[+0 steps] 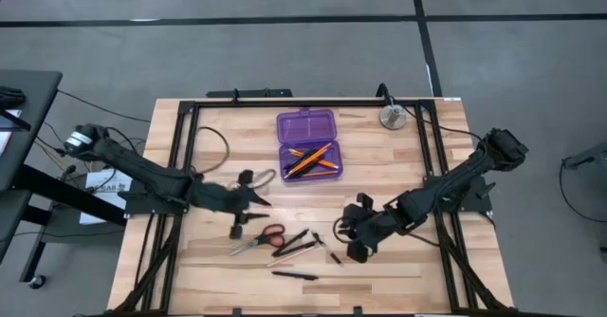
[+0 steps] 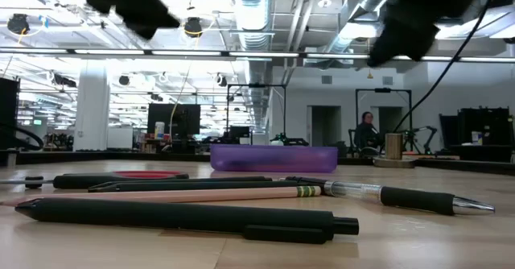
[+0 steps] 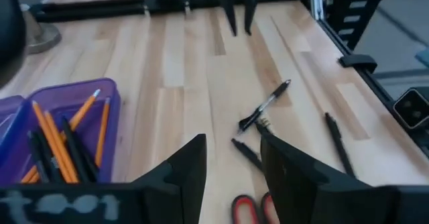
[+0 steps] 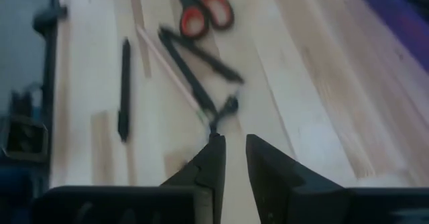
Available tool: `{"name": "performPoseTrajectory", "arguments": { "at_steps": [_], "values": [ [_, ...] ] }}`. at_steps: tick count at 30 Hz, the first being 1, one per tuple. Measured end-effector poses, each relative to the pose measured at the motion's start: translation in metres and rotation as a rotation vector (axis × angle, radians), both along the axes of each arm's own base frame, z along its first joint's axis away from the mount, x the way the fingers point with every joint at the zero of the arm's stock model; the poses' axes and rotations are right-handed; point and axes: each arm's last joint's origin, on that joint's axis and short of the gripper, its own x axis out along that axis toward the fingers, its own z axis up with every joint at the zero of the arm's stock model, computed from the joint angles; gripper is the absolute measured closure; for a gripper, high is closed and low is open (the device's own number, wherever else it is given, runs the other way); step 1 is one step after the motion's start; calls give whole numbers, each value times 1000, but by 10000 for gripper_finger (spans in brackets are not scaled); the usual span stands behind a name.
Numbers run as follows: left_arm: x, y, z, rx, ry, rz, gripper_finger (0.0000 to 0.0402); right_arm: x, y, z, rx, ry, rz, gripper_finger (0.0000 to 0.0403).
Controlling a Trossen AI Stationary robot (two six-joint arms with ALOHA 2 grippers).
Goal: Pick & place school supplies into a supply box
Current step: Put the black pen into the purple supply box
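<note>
Down at the near edge of the table (image 1: 398, 260) a lone black pen (image 1: 295, 275) lies flat by itself, and just beyond it, at about twelve o'clock, sits the main cluster: the red-handled scissors (image 1: 258, 241) with blades pointing toward nine o'clock, and a small heap of black pens (image 1: 296, 243) and a pencil fanned out at their three o'clock side. The right gripper (image 1: 352, 232) hovers above the wood just past three o'clock of that heap, fingers (image 4: 209, 162) drawn to a narrow gap and holding nothing, with a pen tip lying right ahead of them. The left gripper (image 1: 248, 203) hangs over bare wood at eleven o'clock of the scissors, fingers (image 3: 190, 165) spread moderately wide and empty. Farther back, near the middle of the table, the purple supply box (image 1: 307, 145) lies open, its lid folded out toward the far edge, with several orange pencils (image 1: 313, 159) and dark pens already inside the nearer tray. At two o'clock of the box, near the far rail, stands a round silver disc (image 1: 393, 117).
</note>
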Motion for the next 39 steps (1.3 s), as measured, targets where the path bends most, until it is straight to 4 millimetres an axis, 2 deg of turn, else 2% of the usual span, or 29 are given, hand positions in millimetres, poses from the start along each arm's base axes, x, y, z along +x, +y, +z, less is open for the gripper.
{"name": "performPoseTrajectory", "arguments": {
  "at_steps": [5, 8, 12, 16, 23, 27, 32, 36, 39],
  "values": [
    [-28, 28, -24, -41, -67, -65, 271, 15, -10, 17, 78, -21, -7, 358],
    [-40, 36, -28, -70, -112, -91, 271, 27, -10, 13, 109, 4, -26, 355],
    [-49, 39, -26, -85, -158, -99, 271, 52, 2, 2, 148, 68, -21, 344],
    [-53, 39, -24, -92, -182, -106, 271, 78, 15, -11, 109, 209, -35, 333],
    [-53, 37, -24, -88, -177, -202, 271, 110, 39, -16, 73, 380, -96, 312],
    [-54, 36, -24, -80, -179, -251, 271, 119, 46, -8, 88, 461, -152, 284],
    [-54, 35, -25, -61, -173, -285, 271, 129, 51, -10, 130, 509, -190, 224],
    [-55, 35, -27, -58, -155, -286, 271, 133, 49, -22, 167, 571, -228, 179],
    [-55, 35, -28, -58, -145, -288, 271, 133, 49, -32, 159, 613, -268, 161]
  ]
}}
